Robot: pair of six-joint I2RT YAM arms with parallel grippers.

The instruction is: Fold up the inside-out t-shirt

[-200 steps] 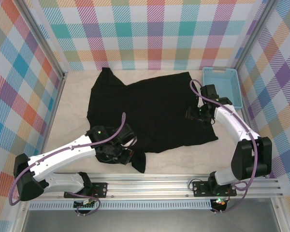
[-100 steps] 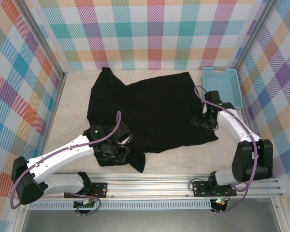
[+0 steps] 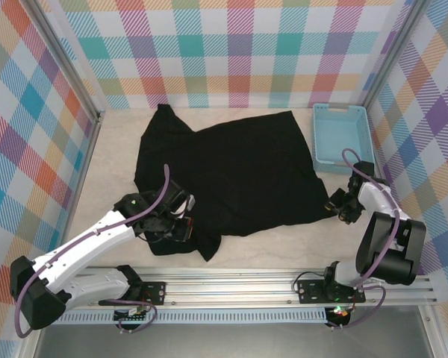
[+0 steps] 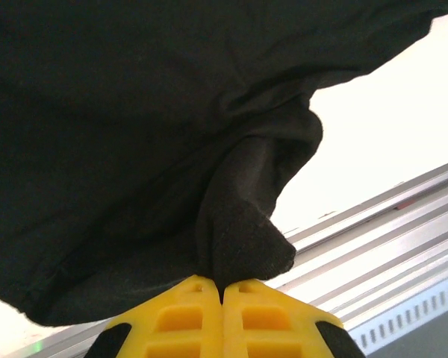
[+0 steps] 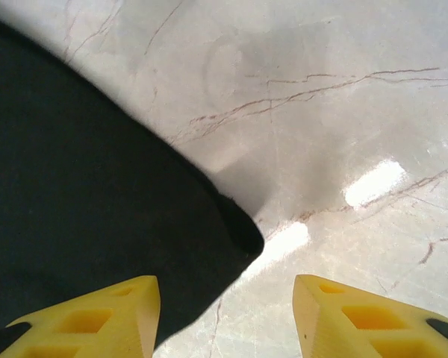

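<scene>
The inside-out t-shirt [image 3: 231,168] is plain black and lies spread across the middle of the table, with a bunched flap at its near left edge. My left gripper [image 3: 181,227] is at that flap. In the left wrist view its yellow fingers [image 4: 222,289] are shut on a pinched fold of the t-shirt [image 4: 239,239]. My right gripper [image 3: 337,207] sits just off the t-shirt's near right corner. In the right wrist view it [image 5: 224,298] stands open, nothing between its fingers, with the black corner [image 5: 235,227] lying flat just ahead of its left finger.
A light-blue basket [image 3: 342,136] stands at the back right, just beyond the right arm. The metal rail [image 3: 231,287] runs along the near edge and shows close to the left gripper's cloth [image 4: 373,224]. Checked walls close in both sides and the back.
My right gripper has moved off the t-shirt, rightward and nearer, to its near right corner. My left gripper has shifted slightly left, still holding the cloth.
</scene>
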